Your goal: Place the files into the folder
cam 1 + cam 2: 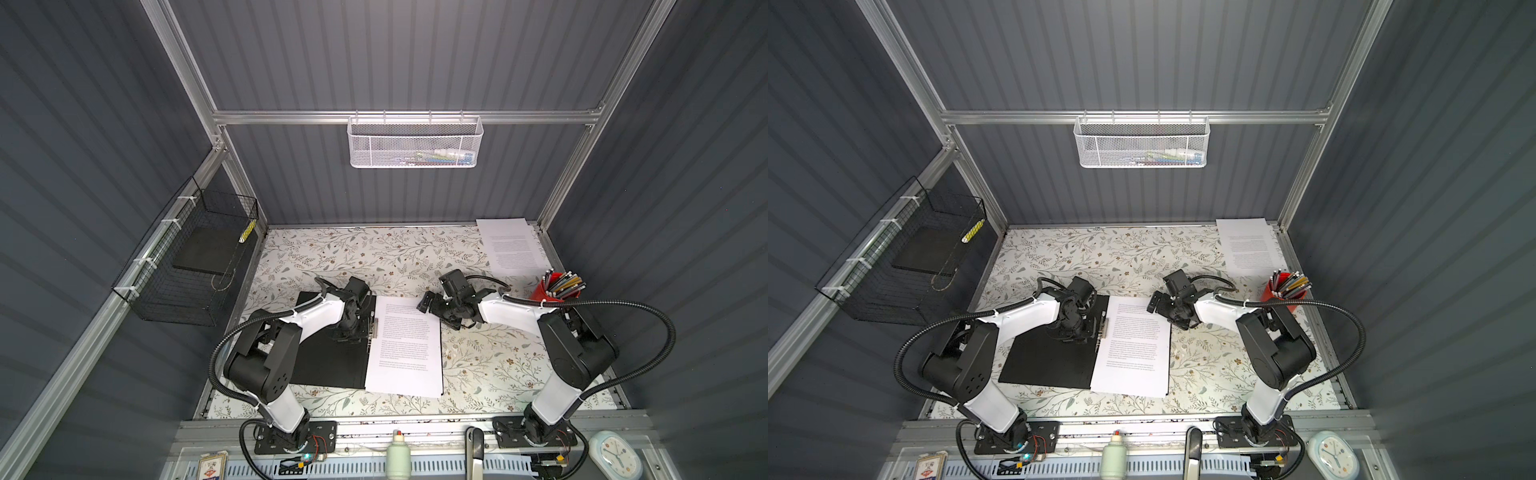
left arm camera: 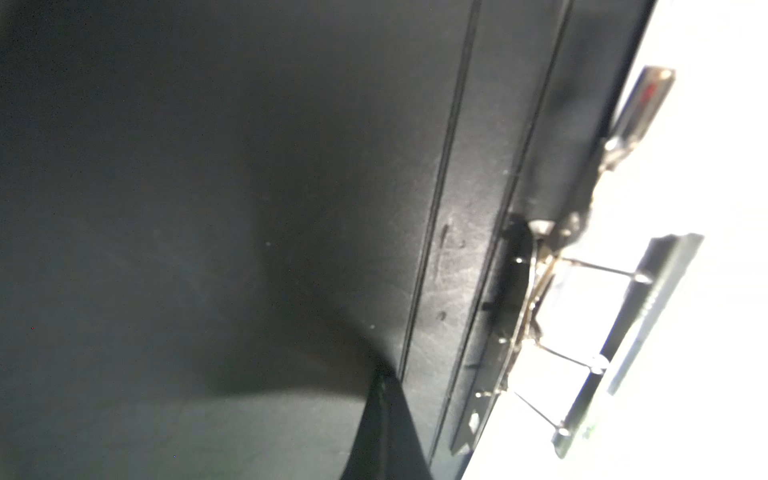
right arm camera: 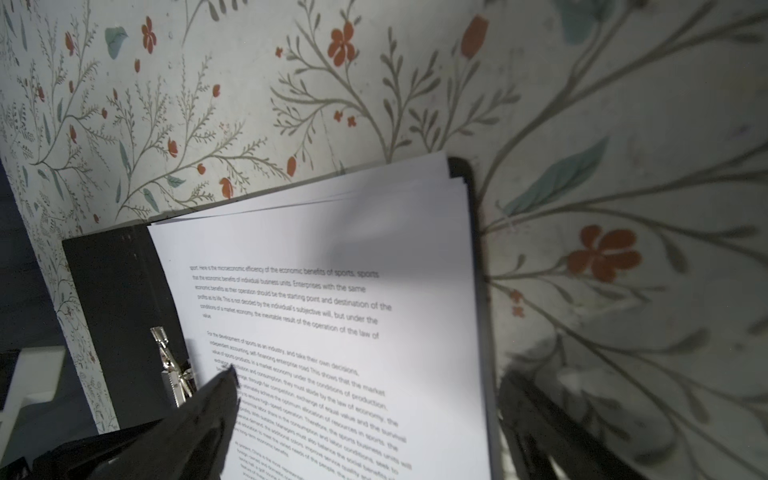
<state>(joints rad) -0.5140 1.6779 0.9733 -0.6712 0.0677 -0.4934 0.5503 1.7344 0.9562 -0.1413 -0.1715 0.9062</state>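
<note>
The folder [image 1: 324,361] [image 1: 1042,357] lies open on the floral tabletop, black inside up. A stack of printed white files [image 1: 405,345] [image 1: 1133,345] rests on its right half, beside the metal spine clip [image 1: 374,330] [image 2: 536,291]. A second pile of files [image 1: 513,245] lies at the back right corner. My left gripper [image 1: 347,332] [image 2: 384,382] is shut, its tip down on the black inner cover [image 2: 208,208] just left of the clip. My right gripper [image 1: 432,305] [image 3: 370,378] hangs open above the stack's far right corner [image 3: 332,291], holding nothing.
A red cup of pens [image 1: 555,291] stands at the right edge, near the right arm. A black wire basket [image 1: 187,266] hangs on the left wall, a white mesh basket [image 1: 415,141] on the back rail. A bottle [image 1: 398,457] and a clock [image 1: 615,455] sit on the front ledge.
</note>
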